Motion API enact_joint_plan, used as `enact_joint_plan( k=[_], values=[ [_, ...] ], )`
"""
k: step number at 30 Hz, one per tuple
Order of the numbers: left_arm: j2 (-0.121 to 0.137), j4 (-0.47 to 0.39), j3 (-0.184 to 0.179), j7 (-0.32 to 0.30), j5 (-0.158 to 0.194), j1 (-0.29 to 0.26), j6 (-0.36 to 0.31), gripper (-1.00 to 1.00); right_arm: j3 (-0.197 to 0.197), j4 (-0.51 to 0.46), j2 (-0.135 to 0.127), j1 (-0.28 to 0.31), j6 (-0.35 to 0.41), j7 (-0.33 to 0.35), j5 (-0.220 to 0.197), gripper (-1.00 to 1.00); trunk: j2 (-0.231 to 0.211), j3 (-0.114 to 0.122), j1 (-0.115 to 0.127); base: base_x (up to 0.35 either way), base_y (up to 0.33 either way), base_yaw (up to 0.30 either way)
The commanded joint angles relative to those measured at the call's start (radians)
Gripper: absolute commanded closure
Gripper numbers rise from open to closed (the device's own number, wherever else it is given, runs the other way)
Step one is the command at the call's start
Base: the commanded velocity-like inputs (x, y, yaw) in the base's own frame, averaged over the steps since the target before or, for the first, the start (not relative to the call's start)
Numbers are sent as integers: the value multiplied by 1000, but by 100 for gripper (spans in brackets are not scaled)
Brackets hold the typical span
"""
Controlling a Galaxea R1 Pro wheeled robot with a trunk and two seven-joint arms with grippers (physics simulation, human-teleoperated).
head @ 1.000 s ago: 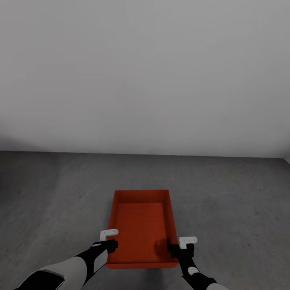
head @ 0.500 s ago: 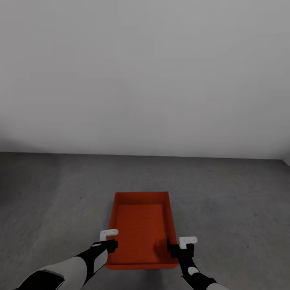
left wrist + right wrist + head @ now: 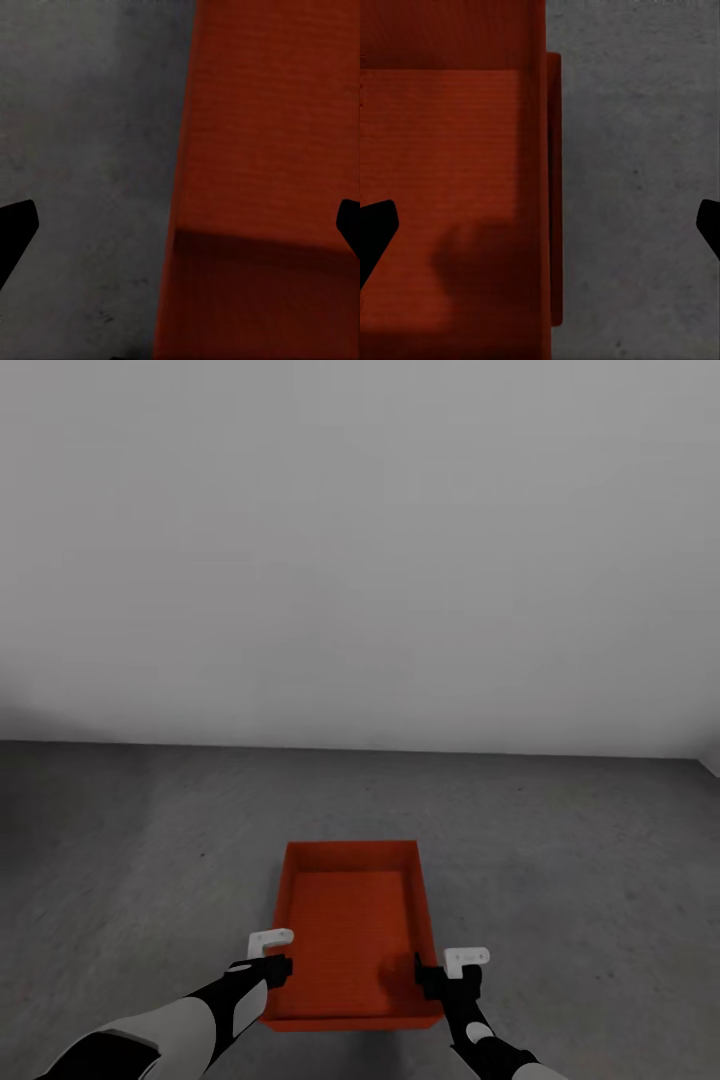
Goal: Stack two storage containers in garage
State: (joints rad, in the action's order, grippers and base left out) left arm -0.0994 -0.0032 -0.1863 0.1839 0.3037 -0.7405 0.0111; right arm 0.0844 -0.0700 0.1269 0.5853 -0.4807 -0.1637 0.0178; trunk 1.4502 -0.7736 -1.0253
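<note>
One orange-red lidless storage container [image 3: 350,930] sits on the dark grey garage floor [image 3: 570,840], its long side running away from me. My left gripper [image 3: 277,971] hovers open over its left wall near the front corner. In the left wrist view the fingers [image 3: 16,229] stand wide apart, straddling the container's wall [image 3: 247,150]. My right gripper [image 3: 428,980] is open over the right wall. Its wrist view shows the container's ribbed bottom [image 3: 442,165] and a narrow red ledge along the outside of the wall. Nothing is held in either gripper.
A plain pale grey wall [image 3: 360,560] stands a short way beyond the container and meets the floor in a straight line. Bare concrete spreads to both sides of the container.
The container looks slightly smaller and lower in the head view, but the foot of the wall sits lower too, so my view shifted a little. Both arms kept their place.
</note>
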Motion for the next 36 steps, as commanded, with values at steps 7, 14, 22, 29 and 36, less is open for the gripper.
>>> enact_joint_plan(
  k=[7,14,22,29,36],
  values=[
    [0,0,-8,2,9,0,1,-100,8,1,0,1,-1,-10,2,-100,-49,21,27,0,0,0],
    [0,0,-8,2,9,0,1,-100,8,1,0,1,-1,-10,2,-100,-98,43,54,0,0,0],
    [0,0,-8,2,9,0,1,-100,8,1,0,1,-1,-10,2,-100,-154,68,85,0,0,0],
    [0,0,-8,1,9,0,1,-100,8,1,0,1,-1,-10,2,-100,-203,90,111,0,0,0],
    [0,0,-8,1,9,0,1,-100,8,1,0,1,-1,-10,2,-100,-252,112,138,0,0,0]
  ],
)
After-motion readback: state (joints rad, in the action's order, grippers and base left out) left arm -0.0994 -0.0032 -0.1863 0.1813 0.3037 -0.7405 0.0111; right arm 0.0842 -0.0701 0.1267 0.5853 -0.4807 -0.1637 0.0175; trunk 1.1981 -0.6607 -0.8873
